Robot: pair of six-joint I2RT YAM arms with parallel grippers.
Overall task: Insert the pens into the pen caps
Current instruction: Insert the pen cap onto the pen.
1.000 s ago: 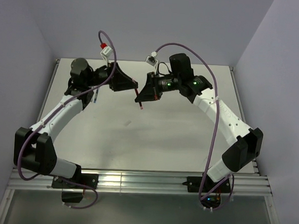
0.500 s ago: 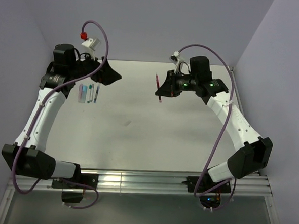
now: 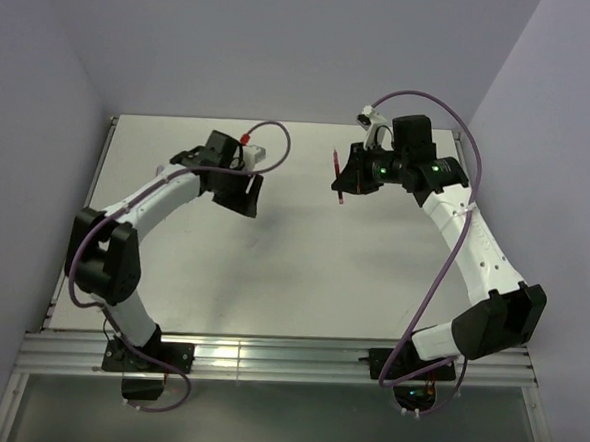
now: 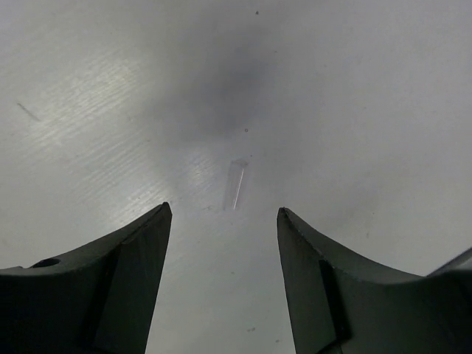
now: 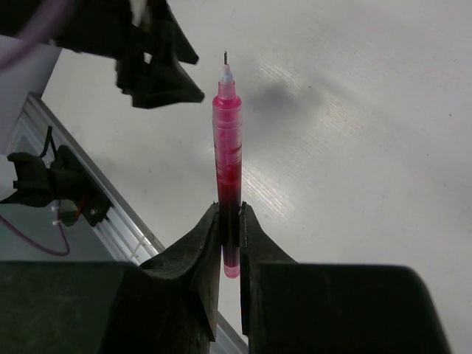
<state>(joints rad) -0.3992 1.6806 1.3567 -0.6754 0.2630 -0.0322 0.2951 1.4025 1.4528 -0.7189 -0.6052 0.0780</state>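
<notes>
Lowered from higher up, the left gripper [image 3: 238,196] now hangs over mid-table [image 3: 302,272], jaws spread, just short of a clear pen cap [image 4: 234,184] lying flat, while the right gripper [image 5: 228,215] pinches the red pen [image 5: 228,140] by its lower barrel.

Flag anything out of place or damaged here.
Nothing stands out. The right tool grips the red pen squarely, tip bare, and a clear cap lies flat on the table before the open left tool.
</notes>
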